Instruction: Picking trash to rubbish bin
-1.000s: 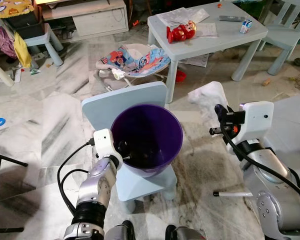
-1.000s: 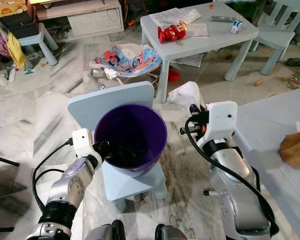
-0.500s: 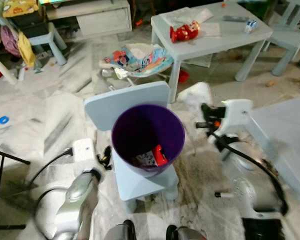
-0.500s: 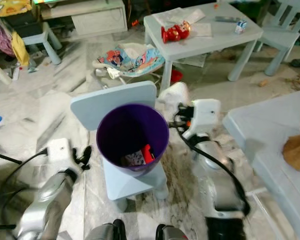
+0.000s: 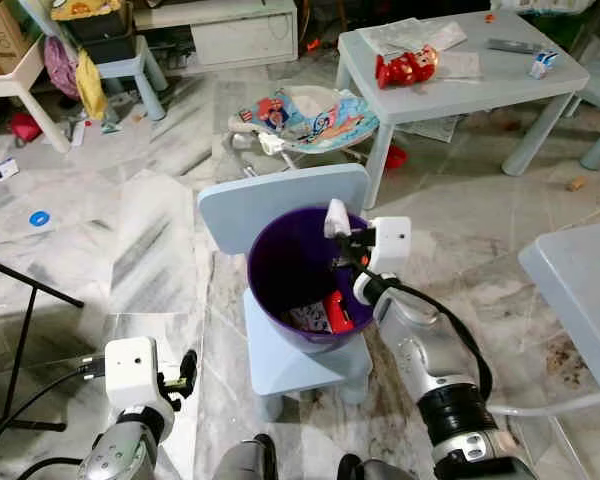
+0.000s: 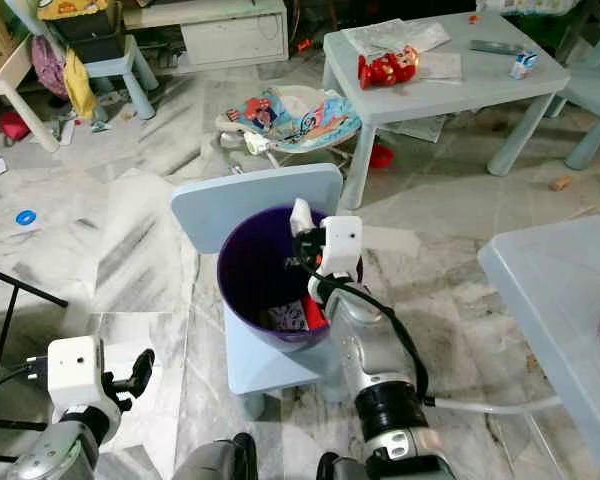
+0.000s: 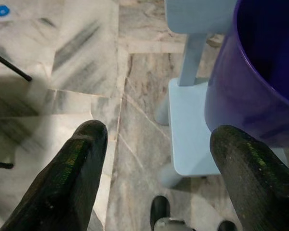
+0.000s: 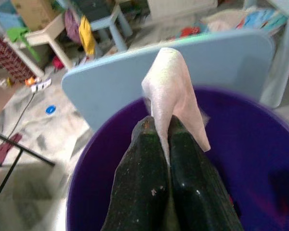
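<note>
My right fingers (image 8: 166, 159) pinched the white tissue (image 8: 176, 103) over the purple bin (image 5: 280, 285) on the blue chair (image 5: 280, 200), ready to drop it in, while my left fingers (image 7: 72, 163) hung wide apart well above the floor.

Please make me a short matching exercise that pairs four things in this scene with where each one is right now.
Things:
1. white tissue
2. purple bin
3. red toy
4. left gripper

Places or states:
A. lying on the pale blue table
B. open, raised beside the small blue chair
C. pinched in the right gripper over the bin's mouth
D. standing on the seat of the small blue chair

Pairs: 1-C, 2-D, 3-A, 4-B
</note>
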Available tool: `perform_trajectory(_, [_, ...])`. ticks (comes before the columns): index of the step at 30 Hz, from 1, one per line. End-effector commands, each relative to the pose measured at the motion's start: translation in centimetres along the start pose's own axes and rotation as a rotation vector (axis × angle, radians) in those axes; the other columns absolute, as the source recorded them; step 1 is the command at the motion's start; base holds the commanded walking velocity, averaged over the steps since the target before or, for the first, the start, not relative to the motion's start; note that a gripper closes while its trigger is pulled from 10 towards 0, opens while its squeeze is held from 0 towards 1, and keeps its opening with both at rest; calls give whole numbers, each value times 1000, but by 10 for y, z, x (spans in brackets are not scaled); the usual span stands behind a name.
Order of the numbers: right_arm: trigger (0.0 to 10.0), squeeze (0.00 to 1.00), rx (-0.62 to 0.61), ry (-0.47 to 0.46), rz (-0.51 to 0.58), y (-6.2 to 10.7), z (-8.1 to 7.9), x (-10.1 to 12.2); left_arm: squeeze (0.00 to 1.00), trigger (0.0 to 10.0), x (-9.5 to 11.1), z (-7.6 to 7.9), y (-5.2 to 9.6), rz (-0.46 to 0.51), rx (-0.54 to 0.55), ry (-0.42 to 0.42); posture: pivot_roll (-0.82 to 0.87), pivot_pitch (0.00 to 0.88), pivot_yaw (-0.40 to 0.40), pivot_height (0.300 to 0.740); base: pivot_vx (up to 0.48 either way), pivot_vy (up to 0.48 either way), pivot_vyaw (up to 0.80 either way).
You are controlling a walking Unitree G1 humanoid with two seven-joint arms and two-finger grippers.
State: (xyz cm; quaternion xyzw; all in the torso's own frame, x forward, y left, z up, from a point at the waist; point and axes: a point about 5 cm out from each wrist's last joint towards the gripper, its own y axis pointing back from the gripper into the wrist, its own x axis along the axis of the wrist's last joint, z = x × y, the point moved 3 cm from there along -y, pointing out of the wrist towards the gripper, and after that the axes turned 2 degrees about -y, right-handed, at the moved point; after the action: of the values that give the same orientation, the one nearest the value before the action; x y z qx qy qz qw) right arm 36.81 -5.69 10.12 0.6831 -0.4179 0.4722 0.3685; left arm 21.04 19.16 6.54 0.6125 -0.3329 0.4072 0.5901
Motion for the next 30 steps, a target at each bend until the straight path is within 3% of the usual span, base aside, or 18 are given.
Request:
perform_trajectory(1, [10000,0,15,8,-14,-2,-4,-6,1000,10000,0,-2,5,-9,-1,-9,328,184,-14,740,0,0,0])
perform_trajectory(3, [10000,0,21,11,-46,-5,-6,-14,1000,10000,0,-2,6,-18,-7,-14,328,184,-14,740,0,0,0])
perform_trajectory(4, [10000,0,21,39,-128,-8,-9,-31,1000,10000,0,-3,8,-23,-7,-16,328,184,-14,740,0,0,0])
perform_trajectory(8, [10000,0,31,101,-189,-10,-15,-45,1000,10000,2,-4,11,-27,-9,-24,356,195,-17,740,0,0,0])
perform_trajectory(9, [10000,0,35,108,-193,-10,-17,-47,875,10000,2,-3,11,-29,-15,-27,359,197,-17,740,0,0,0])
perform_trajectory(10, [10000,0,38,112,-195,-10,-18,-48,875,10000,3,-2,12,-30,-19,-29,360,197,-17,740,0,0,0])
perform_trajectory(11, [10000,0,38,116,-195,-10,-19,-48,463,10000,3,-2,12,-31,-23,-30,360,199,-18,740,0,0,0])
perform_trajectory(12, [10000,0,39,113,-195,-11,-19,-49,169,10000,3,-1,12,-33,-29,-32,361,200,-18,740,0,0,0])
perform_trajectory(13, [10000,102,35,114,-199,-11,-19,-51,35,10000,3,0,13,-37,-34,-32,362,203,-19,740,0,0,0])
perform_trajectory(14, [10000,965,31,116,-201,-11,-19,-52,0,10000,2,1,13,-39,-37,-33,362,204,-20,740,0,0,0])
perform_trajectory(15, [10000,1000,27,115,-199,-11,-18,-52,0,10000,2,1,13,-40,-40,-33,362,205,-20,740,0,0,0])
perform_trajectory(24, [10000,1000,-1,163,-197,-10,-14,-54,0,10000,0,2,12,-59,-56,-35,356,210,-23,740,0,0,0])
perform_trajectory(30, [10000,1000,-3,211,-270,-7,-14,-67,0,10000,1,4,8,-67,-79,-36,351,210,-24,740,0,0,0])
